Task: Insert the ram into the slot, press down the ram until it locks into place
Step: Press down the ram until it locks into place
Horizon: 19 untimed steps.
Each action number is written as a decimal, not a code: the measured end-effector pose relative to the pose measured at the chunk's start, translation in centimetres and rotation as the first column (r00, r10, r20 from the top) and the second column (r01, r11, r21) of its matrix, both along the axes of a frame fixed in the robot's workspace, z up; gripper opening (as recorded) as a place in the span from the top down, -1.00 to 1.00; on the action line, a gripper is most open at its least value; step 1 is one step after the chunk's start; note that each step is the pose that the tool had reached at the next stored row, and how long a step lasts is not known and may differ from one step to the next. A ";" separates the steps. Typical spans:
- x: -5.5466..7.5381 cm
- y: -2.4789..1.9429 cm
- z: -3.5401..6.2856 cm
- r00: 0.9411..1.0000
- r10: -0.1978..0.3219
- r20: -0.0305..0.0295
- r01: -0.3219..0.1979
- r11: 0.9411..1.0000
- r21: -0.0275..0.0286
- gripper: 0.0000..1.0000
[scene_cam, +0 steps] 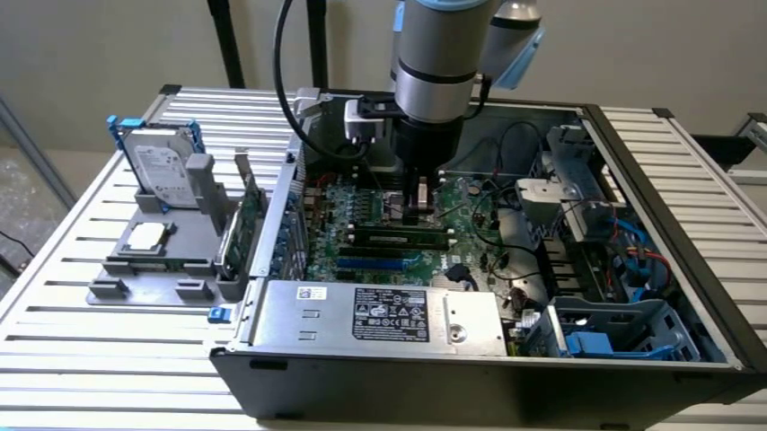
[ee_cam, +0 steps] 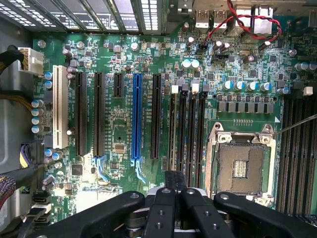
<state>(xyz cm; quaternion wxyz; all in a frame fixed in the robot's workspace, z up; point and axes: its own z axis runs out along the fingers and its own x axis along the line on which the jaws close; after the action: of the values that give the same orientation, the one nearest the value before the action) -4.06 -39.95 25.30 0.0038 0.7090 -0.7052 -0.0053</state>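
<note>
The ram [scene_cam: 396, 235], a long green stick with dark chips, stands on edge in a black memory slot [scene_cam: 357, 241] on the motherboard inside the open computer case. My gripper [scene_cam: 419, 215] reaches straight down into the case, fingers together, with its tip at the ram's top edge toward the exterior view's right end. Whether it presses on the stick I cannot tell. In the wrist view the gripper [ee_cam: 174, 182] sits at one end of the parallel black slots [ee_cam: 190, 129].
The silver processor socket [ee_cam: 240, 161] lies beside the slots and the blue socket [ee_cam: 136, 116] on their other side. A power supply [scene_cam: 372, 314] lies along the case's near side. A grey fixture holding a hard drive [scene_cam: 162, 175] and an expansion card [scene_cam: 246, 224] stands outside the case.
</note>
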 end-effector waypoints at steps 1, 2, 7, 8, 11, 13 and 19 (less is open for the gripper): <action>0.0 0.00 0.00 1.000 0.000 0.000 0.000 1.000 0.000 0.79; 0.0 0.00 0.00 1.000 0.000 0.000 0.000 1.000 0.000 0.79; -0.4 0.05 -0.37 1.000 0.000 0.001 0.000 1.000 0.000 0.79; -0.4 0.09 -0.55 1.000 0.000 0.001 0.000 1.000 0.000 0.79; -0.4 0.22 -1.09 1.000 0.000 0.001 0.000 1.000 0.000 0.79; -0.5 0.26 -1.42 1.000 0.000 -0.001 0.000 1.000 0.000 0.79; -0.5 0.28 -2.22 1.000 0.000 -0.010 0.000 1.000 0.000 0.79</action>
<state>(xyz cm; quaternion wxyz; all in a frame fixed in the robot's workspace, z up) -4.52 -39.67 23.08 0.0077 0.7089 -0.7052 -0.0089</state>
